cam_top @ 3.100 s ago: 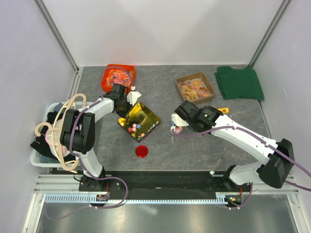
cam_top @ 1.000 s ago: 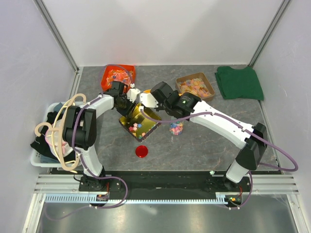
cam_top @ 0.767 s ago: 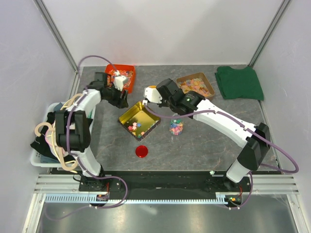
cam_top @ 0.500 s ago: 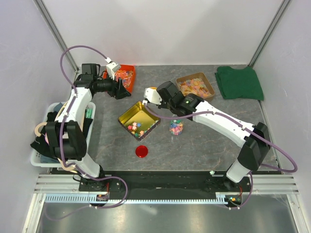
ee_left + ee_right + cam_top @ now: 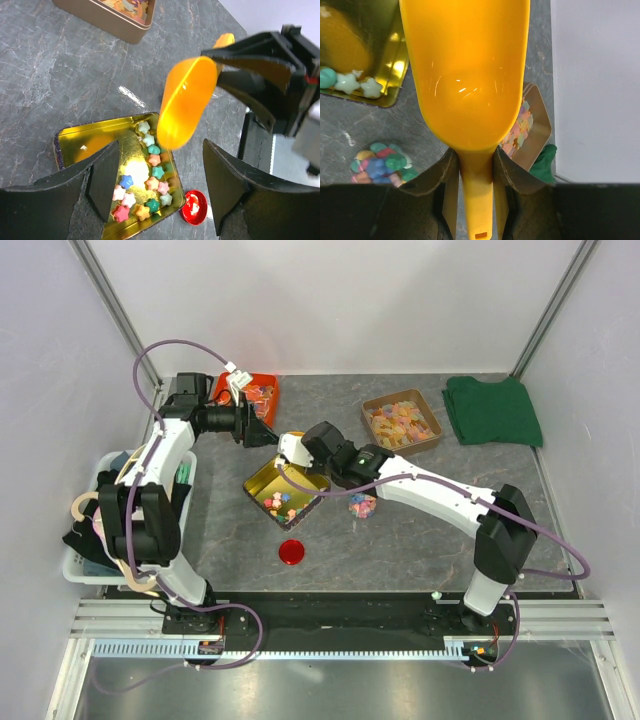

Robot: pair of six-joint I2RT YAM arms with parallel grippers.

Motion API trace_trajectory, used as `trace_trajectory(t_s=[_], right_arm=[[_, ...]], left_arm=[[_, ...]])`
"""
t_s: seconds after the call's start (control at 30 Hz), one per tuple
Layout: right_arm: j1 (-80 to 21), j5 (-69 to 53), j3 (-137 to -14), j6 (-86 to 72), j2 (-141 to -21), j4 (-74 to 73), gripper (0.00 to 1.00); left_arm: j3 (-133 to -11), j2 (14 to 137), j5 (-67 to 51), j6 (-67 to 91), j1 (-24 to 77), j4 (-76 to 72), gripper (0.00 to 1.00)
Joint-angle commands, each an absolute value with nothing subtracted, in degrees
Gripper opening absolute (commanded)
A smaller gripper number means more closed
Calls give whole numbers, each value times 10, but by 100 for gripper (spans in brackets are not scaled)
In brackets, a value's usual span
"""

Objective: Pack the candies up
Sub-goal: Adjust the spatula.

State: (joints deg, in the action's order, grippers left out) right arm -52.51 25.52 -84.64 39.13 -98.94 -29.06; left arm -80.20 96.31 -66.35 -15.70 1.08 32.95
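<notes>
Mostly the candies (image 5: 155,160) (image 5: 283,502), star-shaped & mixed-colour, lie along 1 side of the gold tin (image 5: 80,145) (image 5: 268,475) at table centre. A 2nd bunch (image 5: 362,505) (image 5: 380,162) sits on the table just R of the tin. R gripper (image 5: 475,165) (image 5: 260,75) is clamped on the handle of an orange scoop (image 5: 470,75) (image 5: 187,100), held over the tin's edge. L gripper (image 5: 160,185) (image 5: 262,430) hangs above the tin w/ jaws spread wide, holding nothing. Red lid (image 5: 291,551) lies near the tin, on the arm-base side.
</notes>
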Motion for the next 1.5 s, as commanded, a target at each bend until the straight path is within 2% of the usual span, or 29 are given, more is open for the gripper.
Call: trace_trajectory(t_s=[0.0,0.23,0.63,0.97,1.27,1.47], right_arm=[[-544,267,-849,377,-991,-258,0],[-557,262,-870,375,-953,-270,0],[-559,184,-889,348,-890,-300,0],[-559,183,-865,350,-893,-282,0],[-560,179,-862,347,-892,-281,0],[-559,172,-858,345,-891,-279,0]], left_arm=[[-809,966,-636,-145,33,332,73],[-789,983,-550,-166,62,332,72],[-782,1003,-532,-174,70,332,70],[-782,1005,-562,-180,73,340,64],[-793,1024,-602,-186,73,354,69],[-809,1043,-674,-207,73,388,66]])
